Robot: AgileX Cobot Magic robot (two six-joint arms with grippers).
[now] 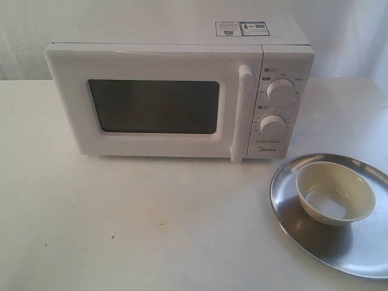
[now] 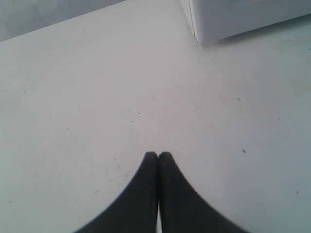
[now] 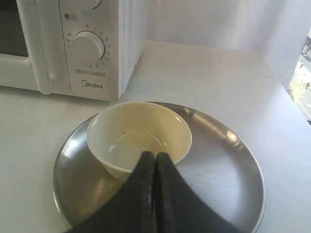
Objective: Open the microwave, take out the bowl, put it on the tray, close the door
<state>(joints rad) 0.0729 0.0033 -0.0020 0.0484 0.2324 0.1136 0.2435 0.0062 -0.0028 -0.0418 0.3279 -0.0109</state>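
White tabletop [image 1: 151, 230], pale backdrop [image 1: 345, 36] behind. Microwave [image 1: 176, 36] sits at the back with its door [image 1: 154, 145] shut flush and the bar handle [image 1: 244, 115] upright beside two dials [image 1: 280, 91]. The window [image 1: 154, 106] is dark, so I can't make out the inside. Tray [image 1: 303, 227] lies front-right of the microwave; the exterior view cuts off its right edge. Bowl [image 1: 335, 193] stands upright on the tray, toward the back-left, empty. Right gripper [image 3: 155, 154] is closed tight with nothing in it. Its black fingers [image 3: 141, 194] mask the bowl's near rim in the wrist view, but aren't touching it. Left gripper [image 2: 158, 155] is likewise closed and empty over bare table, with only a microwave corner showing beyond it.
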